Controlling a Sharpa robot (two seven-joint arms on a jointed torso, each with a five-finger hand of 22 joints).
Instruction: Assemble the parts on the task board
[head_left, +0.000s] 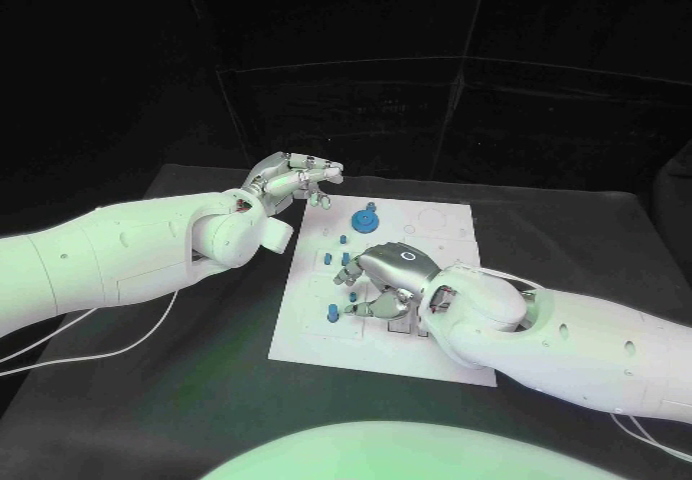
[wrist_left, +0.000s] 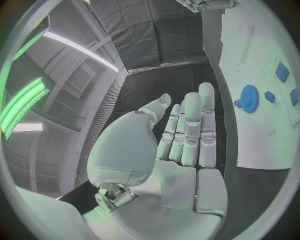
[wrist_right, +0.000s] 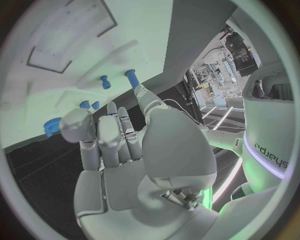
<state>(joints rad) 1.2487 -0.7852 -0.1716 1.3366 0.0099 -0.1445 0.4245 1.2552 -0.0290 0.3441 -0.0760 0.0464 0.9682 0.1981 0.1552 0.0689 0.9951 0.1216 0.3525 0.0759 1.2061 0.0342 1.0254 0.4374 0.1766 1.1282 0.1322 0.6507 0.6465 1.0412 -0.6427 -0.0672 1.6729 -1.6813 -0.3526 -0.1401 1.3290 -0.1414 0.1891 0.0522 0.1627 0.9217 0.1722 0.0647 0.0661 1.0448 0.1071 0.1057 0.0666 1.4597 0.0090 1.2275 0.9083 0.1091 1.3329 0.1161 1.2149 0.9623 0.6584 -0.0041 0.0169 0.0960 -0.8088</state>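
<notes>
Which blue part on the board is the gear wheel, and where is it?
The blue gear, at the task board's far end just off the left hand. It is a wide toothed disc, while the other blue parts nearer the right hand are small pieces.

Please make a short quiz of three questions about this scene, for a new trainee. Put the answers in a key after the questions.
1. True or false: the left hand holds a blue part.
2. Which hand is over the white board?
A. the left hand
B. the right hand
C. both hands
3. Fill in the missing word: the blue gear lies on the ____.

Key:
1. False. The left hand is at the far left corner of the board, fingers apart, with nothing in them.
2. B. The right hand is above the board's middle, near the small blue parts.
3. board.
</notes>
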